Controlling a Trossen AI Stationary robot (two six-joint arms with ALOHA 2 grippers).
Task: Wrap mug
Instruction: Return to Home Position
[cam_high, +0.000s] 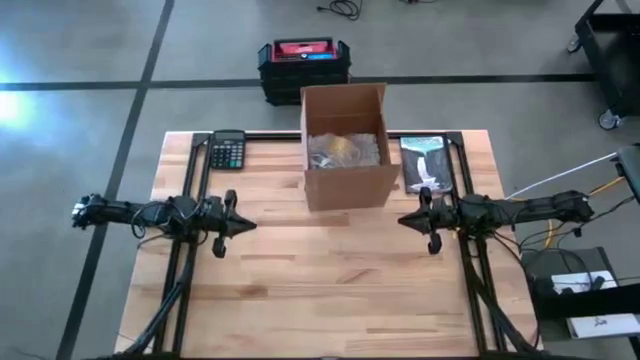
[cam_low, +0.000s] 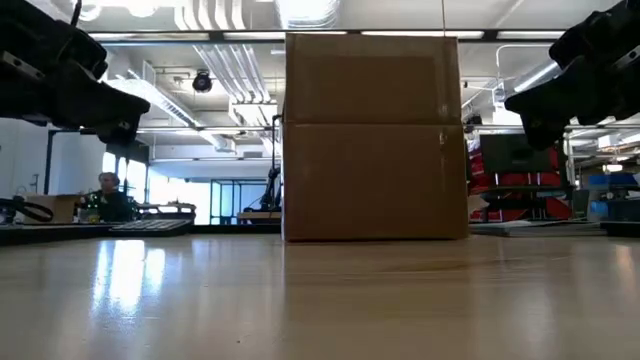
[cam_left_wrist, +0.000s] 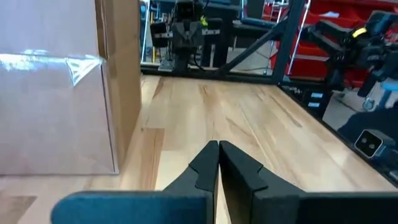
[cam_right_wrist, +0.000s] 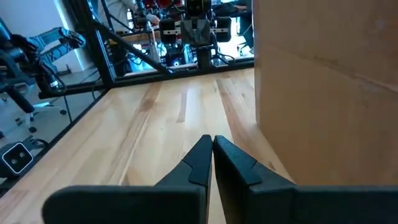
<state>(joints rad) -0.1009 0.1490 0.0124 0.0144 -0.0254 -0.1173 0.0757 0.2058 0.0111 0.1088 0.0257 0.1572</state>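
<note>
The wrapped mug (cam_high: 343, 150) is seen inside the open cardboard box (cam_high: 347, 188); wrapping and boxing are judged done. The left gripper (cam_high: 250, 226) and right gripper (cam_high: 402, 220) are held empty, fingers together, either side of the box. Only parking is judged left.

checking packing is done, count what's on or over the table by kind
cardboard box: 1
bubble-wrapped bundle inside it: 1
calculator: 1
flat dark printed item: 1
grippers: 2, left gripper and right gripper, both shut
total: 6
</note>
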